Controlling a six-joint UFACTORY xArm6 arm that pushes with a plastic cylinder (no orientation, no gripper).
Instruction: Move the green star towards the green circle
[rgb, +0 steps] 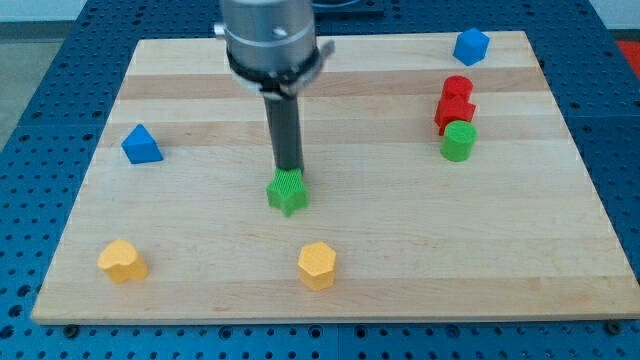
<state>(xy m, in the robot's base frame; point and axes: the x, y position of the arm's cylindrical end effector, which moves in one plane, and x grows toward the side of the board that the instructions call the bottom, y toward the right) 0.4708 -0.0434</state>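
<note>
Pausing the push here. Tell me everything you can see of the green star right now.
The green star is a small, bright green block with a ridged-looking top and stubby points, lying flat on the wooden board just left of the view's centre. My tip meets its top edge from the view's top side. No other block touches it; the green circle stands far to the view's right.

A wooden table (200, 80) holds a blue triangle (141, 145), a blue block (470, 46), two touching red blocks (455, 102), and two yellow blocks (122, 261) (317, 265).
</note>
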